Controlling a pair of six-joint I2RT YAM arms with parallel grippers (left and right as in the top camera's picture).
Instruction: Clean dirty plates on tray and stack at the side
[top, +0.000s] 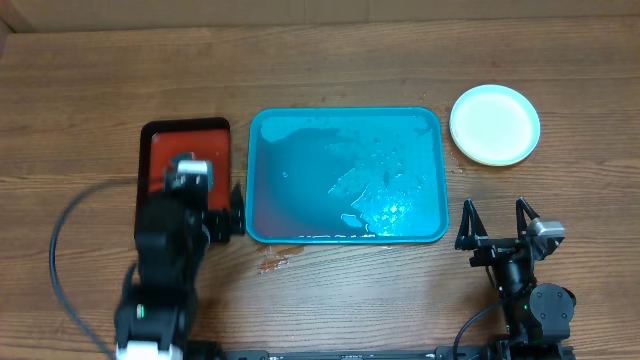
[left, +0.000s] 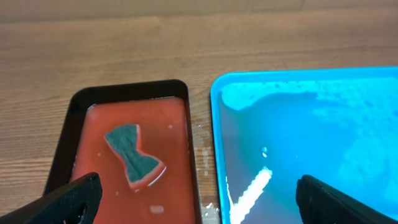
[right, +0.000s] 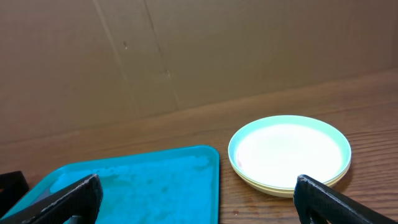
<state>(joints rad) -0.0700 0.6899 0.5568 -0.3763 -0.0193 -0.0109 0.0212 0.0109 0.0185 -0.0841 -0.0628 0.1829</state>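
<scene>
The turquoise tray (top: 262, 175) lies mid-table, wet, with no plates on it; it also shows in the left wrist view (left: 217, 130) and the right wrist view (right: 124, 186). The plates (top: 494, 124) sit stacked on the table right of the tray's far corner, pale blue-white one on top with a lime-green rim beneath, also in the right wrist view (right: 289, 152). My left gripper (top: 227, 212) is open and empty, over the gap between the red-brown tray and the turquoise tray; its jaws show in the left wrist view (left: 199, 202). My right gripper (top: 497, 222) is open and empty, near the front edge, short of the stack (right: 196, 199).
A red-brown, black-rimmed tray (top: 221, 130) with liquid stands left of the turquoise tray; a grey-green and pink sponge (left: 133, 155) lies in it. Water drops (top: 275, 262) wet the wood in front of the turquoise tray. A cardboard wall (right: 186, 50) backs the table.
</scene>
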